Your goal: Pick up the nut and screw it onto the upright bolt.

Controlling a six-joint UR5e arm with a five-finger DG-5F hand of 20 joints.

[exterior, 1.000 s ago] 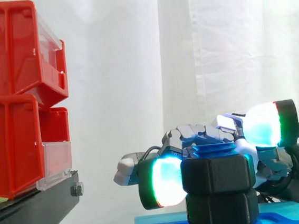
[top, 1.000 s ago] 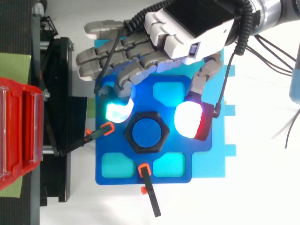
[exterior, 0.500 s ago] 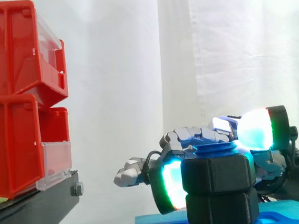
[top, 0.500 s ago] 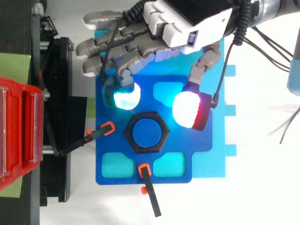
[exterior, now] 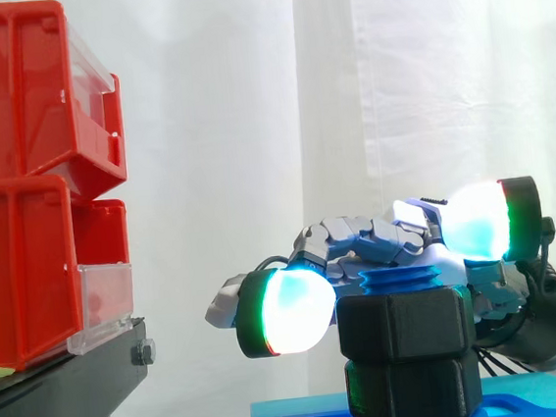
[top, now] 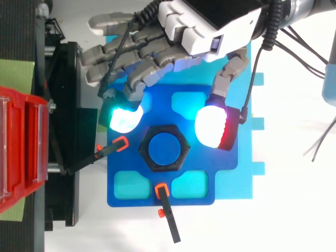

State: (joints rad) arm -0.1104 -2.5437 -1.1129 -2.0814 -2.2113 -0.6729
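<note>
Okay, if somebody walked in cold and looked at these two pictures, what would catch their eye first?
The glowing fingertips of the hand stand out first: a cyan-green pad left of the black nut and a white, red-edged pad to its right in the top view, neither seeming to touch it. The nut sits on the blue bolt at the middle of a blue plate. The red bins fill the side view's left edge.

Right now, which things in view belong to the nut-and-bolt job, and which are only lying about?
Job:
- nut, sitting on the bolt
- bolt, upright
- hand, open, not gripping the nut

Lying about:
- bins
- stand
- clamps
- base under the bolt
</note>
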